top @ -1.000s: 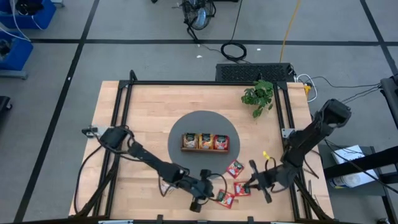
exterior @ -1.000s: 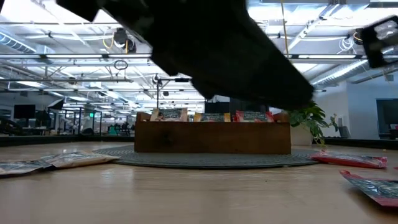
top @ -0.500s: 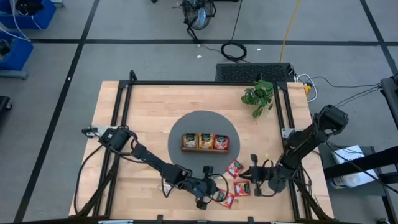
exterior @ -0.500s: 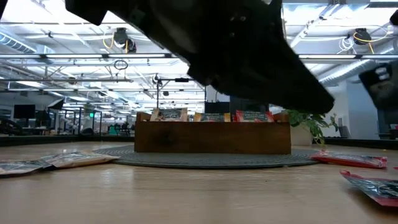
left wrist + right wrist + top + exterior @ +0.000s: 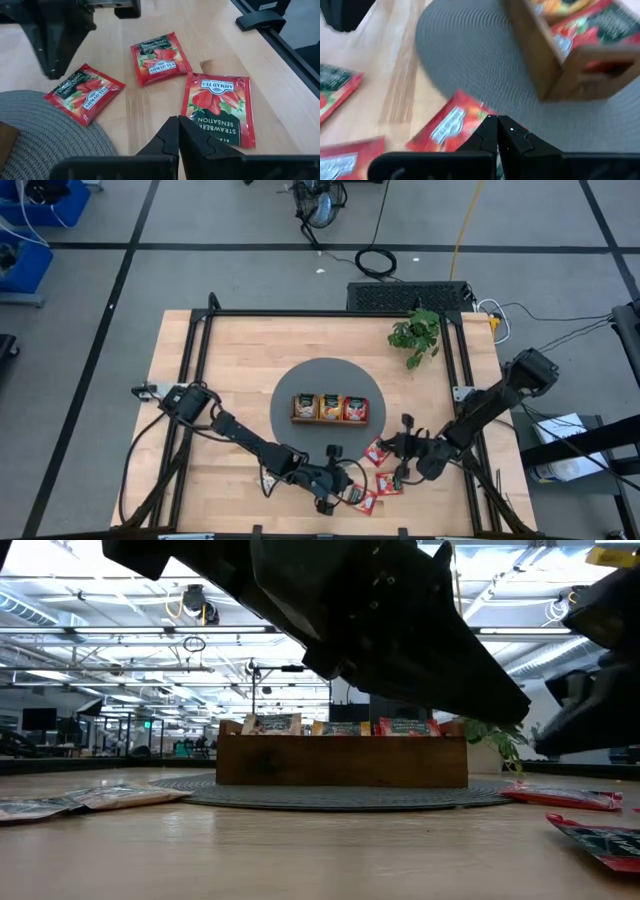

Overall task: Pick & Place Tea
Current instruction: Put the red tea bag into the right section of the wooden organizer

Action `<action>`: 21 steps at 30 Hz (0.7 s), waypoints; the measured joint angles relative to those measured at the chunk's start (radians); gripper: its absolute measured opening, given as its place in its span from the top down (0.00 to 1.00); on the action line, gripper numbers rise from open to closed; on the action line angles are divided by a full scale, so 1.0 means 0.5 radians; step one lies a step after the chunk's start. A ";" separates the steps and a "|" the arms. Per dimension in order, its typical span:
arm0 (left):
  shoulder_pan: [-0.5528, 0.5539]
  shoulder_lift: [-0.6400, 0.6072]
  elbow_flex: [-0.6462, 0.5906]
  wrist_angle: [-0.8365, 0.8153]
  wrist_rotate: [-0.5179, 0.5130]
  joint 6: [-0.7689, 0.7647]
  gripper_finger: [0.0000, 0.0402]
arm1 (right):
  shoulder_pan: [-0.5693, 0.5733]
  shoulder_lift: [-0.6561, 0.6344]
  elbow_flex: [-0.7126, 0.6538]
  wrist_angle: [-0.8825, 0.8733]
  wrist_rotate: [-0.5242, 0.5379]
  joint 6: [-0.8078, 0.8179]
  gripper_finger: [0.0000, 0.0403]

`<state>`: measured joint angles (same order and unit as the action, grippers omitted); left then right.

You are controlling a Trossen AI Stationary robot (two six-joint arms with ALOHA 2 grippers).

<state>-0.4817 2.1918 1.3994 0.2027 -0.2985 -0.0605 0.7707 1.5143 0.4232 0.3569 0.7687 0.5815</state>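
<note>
Three red tea sachets lie flat on the table right of the grey mat [image 5: 288, 385]: one at the mat's edge [image 5: 376, 450], one farther right [image 5: 388, 483], one nearest the front [image 5: 363, 501]. My left gripper [image 5: 178, 125] is shut, its tips beside the left edge of the front sachet [image 5: 217, 107]. My right gripper [image 5: 497, 126] is shut, its tips over the sachet at the mat's edge [image 5: 447, 127]. The wooden tray [image 5: 330, 409] on the mat holds more tea. Tan sachets [image 5: 90, 798] lie near the left arm. My left gripper's shut tips stand at the front sachet's left edge [image 5: 192, 112], slanting down from the table's left; whether they touch it cannot be told. My right gripper's shut tips hang over one corner [image 5: 477, 112] of the sachet at the mat's edge, slanting down from the right; whether they touch cannot be told.
A small potted plant [image 5: 415, 332] stands at the far right. A black frame [image 5: 200, 340] runs along the table's edges. Bare wood lies at the far left and along the far side of the mat.
My right gripper has come down and moved toward the table's left and far side, turning as it went, and now stands over the sachet at the mat's edge. My left gripper has turned a little and shifted slightly toward the table's right and far side. No sachet has moved.
</note>
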 joint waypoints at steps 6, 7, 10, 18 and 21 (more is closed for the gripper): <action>-0.032 0.000 0.000 -0.060 -0.002 0.028 0.98 | 0.002 -0.092 0.000 -0.253 -0.071 0.241 1.00; -0.037 0.000 0.000 -0.071 -0.002 0.028 0.98 | 0.002 -0.091 0.000 -0.262 -0.114 0.258 1.00; -0.037 0.000 -0.001 -0.089 -0.006 0.028 0.98 | -0.011 -0.060 0.000 -0.256 -0.249 0.273 1.00; -0.032 0.000 -0.001 -0.071 -0.102 0.027 0.98 | -0.070 0.093 0.001 -0.095 -0.337 0.212 1.00; -0.033 0.000 -0.001 -0.070 -0.102 0.027 0.98 | -0.107 0.155 0.001 0.057 -0.355 0.069 1.00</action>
<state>-0.4980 2.1918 1.3988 0.1677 -0.3495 -0.0471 0.7173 1.5916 0.4236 0.3856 0.5914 0.6161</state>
